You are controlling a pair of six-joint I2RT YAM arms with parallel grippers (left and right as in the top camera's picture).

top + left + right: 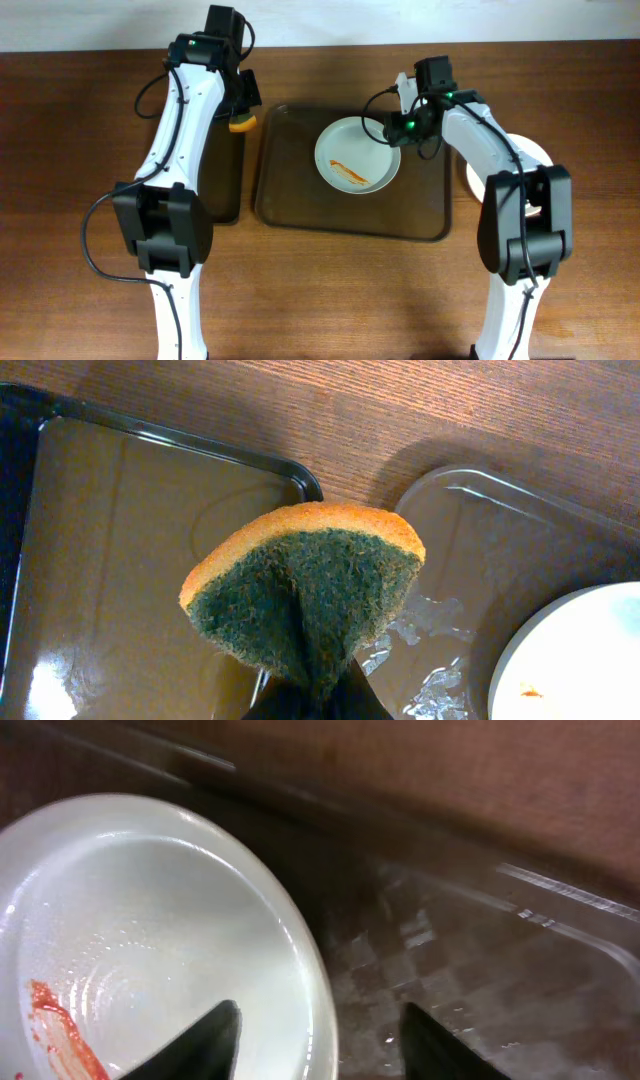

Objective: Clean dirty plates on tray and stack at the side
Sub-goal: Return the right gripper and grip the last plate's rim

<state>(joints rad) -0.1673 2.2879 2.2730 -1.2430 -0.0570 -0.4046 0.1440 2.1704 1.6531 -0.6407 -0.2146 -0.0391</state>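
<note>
A white plate [357, 153] with a red sauce smear [350, 172] lies on the dark brown tray. My left gripper [242, 112] is shut on a folded orange and green sponge [305, 585], held over the gap between the two trays. My right gripper [320, 1030] is open, its fingers straddling the plate's right rim [318, 982], one finger over the plate, one over the tray. The sauce smear shows at the lower left of the right wrist view [60, 1035]. A clean white plate [535, 160] sits at the right side, partly hidden by my right arm.
A second dark tray [222, 190] lies left of the main tray, under my left arm; it shows in the left wrist view [110, 560]. Brown wooden table [340, 300] surrounds the trays.
</note>
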